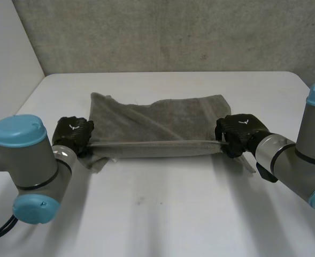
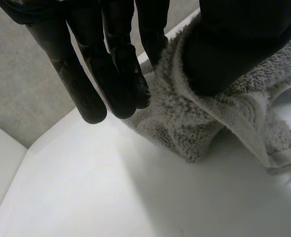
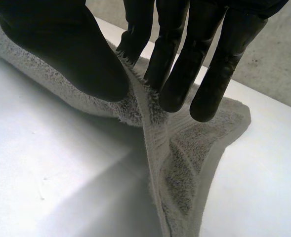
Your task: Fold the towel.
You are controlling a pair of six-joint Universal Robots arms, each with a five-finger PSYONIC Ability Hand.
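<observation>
White counter runs back to a rough grey wall, and a grey towel sits on it, spread toward the wall. At the towel's near-left corner the left hand is clamped on the cloth. In the left wrist view its thumb presses the pile from one side and its straight fingers stand on the other, with the fabric caught between them. At the towel's near-right corner the right hand grips the same way. The right wrist view shows the hem pinched between thumb and straight fingers, and the corner droops below the fingertips to the counter. Between the two hands the towel's near edge is raised off the counter and drawn into a taut, nearly straight line. Beyond that line the rest of the towel slopes down and lies wrinkled on the counter, its far edge toward the wall. A small flap of corner hangs beneath each hand. Outward from the towel, the left arm and right arm reach in from the left and right sides.
</observation>
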